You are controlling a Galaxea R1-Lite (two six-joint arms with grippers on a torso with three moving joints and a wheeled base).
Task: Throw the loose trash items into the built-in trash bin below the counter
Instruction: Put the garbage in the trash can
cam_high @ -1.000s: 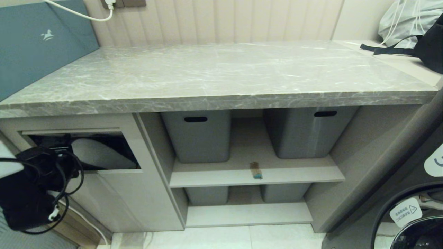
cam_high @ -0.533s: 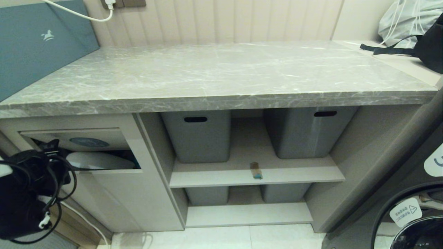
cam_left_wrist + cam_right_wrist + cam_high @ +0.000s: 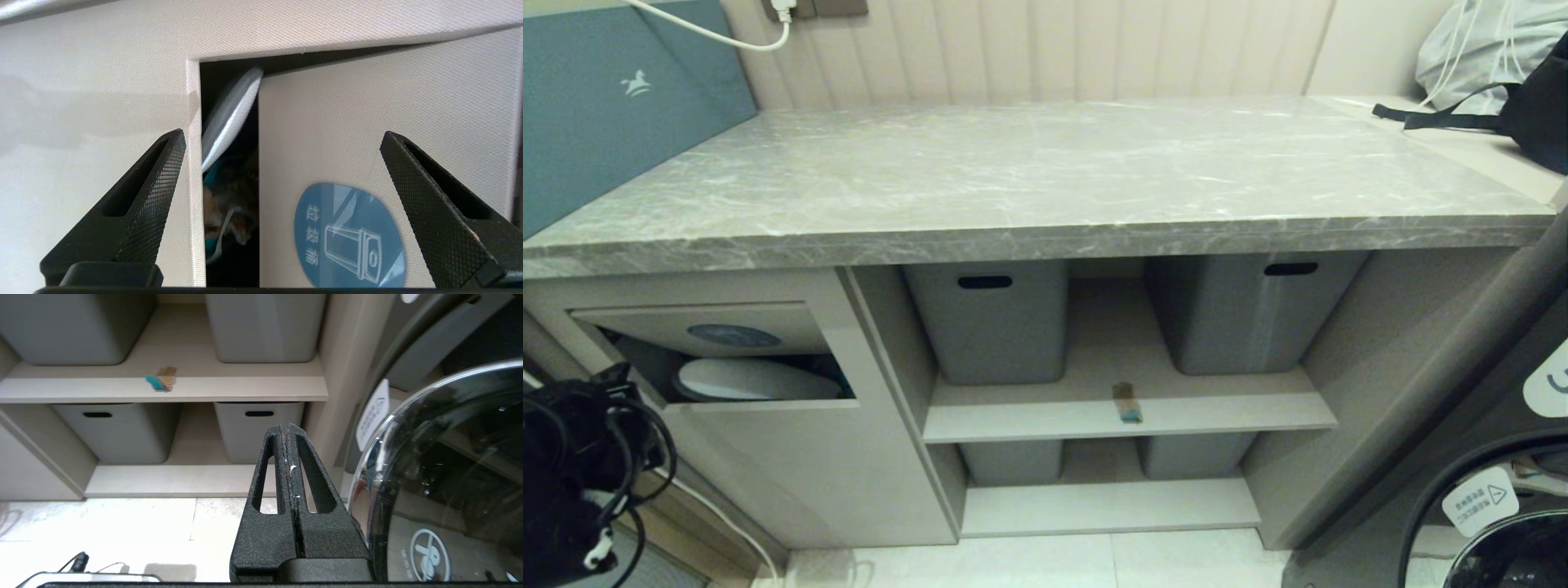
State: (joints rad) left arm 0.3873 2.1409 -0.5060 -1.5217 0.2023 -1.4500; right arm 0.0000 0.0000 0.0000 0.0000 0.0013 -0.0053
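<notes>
Grey slipper lodged in the opening of the trash bin, lying flat across the gap under the half-swung flap, toe end toward the right side of the slot, not yet dropped out of sight. Seen from the left wrist as a pale oval edge wedged between flap and frame, with dark clutter and a bit of teal deeper inside. Round blue sticker with a white bin icon on the flap, tilted inward. Left gripper just in front of the flap, jaws spread wide and empty, one finger before the cabinet front, the other before the flap; in the head view only a black mass of wrist and cables at the lower left, apart from the slot. Brown strip with a teal end lying on the front edge of the upper shelf, between the two grey tubs and a little forward of them, well to the right of the bin. Two more tubs on the shelf below. Marble counter above everything. Right gripper low at the right beside a round glass door, fingers pressed together with nothing between them, well apart from the strip.
</notes>
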